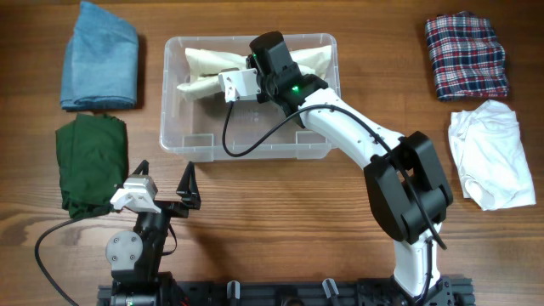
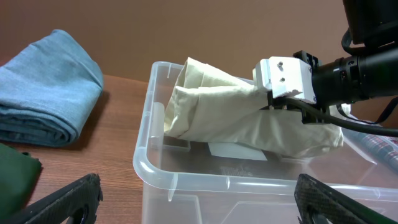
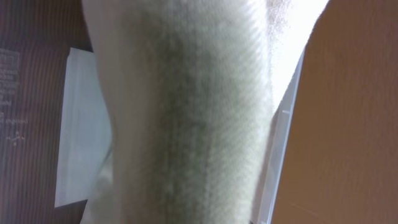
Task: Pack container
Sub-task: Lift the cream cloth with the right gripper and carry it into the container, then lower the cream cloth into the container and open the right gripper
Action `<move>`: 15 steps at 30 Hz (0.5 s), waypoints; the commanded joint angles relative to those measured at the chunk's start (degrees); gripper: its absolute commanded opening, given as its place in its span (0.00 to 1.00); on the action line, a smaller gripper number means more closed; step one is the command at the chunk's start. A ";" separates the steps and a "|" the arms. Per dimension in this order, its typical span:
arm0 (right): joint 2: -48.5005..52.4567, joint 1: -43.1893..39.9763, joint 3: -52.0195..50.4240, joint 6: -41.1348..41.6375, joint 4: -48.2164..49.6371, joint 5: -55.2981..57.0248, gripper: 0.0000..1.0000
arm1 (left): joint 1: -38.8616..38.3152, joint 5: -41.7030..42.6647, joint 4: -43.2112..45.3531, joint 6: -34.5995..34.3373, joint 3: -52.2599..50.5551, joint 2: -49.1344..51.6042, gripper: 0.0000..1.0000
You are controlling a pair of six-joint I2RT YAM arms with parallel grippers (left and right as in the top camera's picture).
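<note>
The clear container (image 1: 191,127) sits toward twelve o'clock on the table (image 1: 280,221). The right gripper (image 1: 255,76) reaches into it, jaws clamped on a cream cloth (image 1: 204,72) bunched inside the tub toward its far wall. The left gripper (image 1: 164,180) hangs at about seven o'clock, just outside the near wall, its jaws spread wide and empty. A blue cloth (image 1: 100,55) lies at ten o'clock, a green cloth (image 1: 89,166) at eight, a plaid cloth (image 1: 466,55) at two and a white cloth (image 1: 491,157) at four.

Black left hand (image 1: 167,167), white right arm (image 1: 353,127), black cable (image 1: 242,140)
</note>
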 commanded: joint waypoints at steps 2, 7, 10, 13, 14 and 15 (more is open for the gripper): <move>-0.11 -0.02 2.12 -0.24 2.27 -2.99 0.04 | 0.31 -0.55 -0.04 -0.28 -0.37 -0.26 1.00; -0.11 0.20 2.12 -0.22 2.25 -3.52 0.37 | 0.31 -0.55 -0.04 -0.28 -0.37 -0.26 1.00; -0.11 0.20 2.14 -0.11 2.14 -3.37 0.46 | 0.31 -0.55 -0.04 -0.28 -0.37 -0.26 1.00; -0.11 0.22 2.12 -0.11 1.57 -3.30 0.55 | 0.31 -0.55 -0.02 -0.28 -0.37 -0.26 1.00; -0.11 0.28 2.12 -0.11 1.27 -3.32 0.65 | 0.31 -0.55 -0.04 -0.28 -0.37 -0.26 1.00; -0.11 0.46 2.14 -0.11 0.76 -3.30 0.68 | 0.31 -0.55 -0.04 -0.26 -0.37 -0.26 1.00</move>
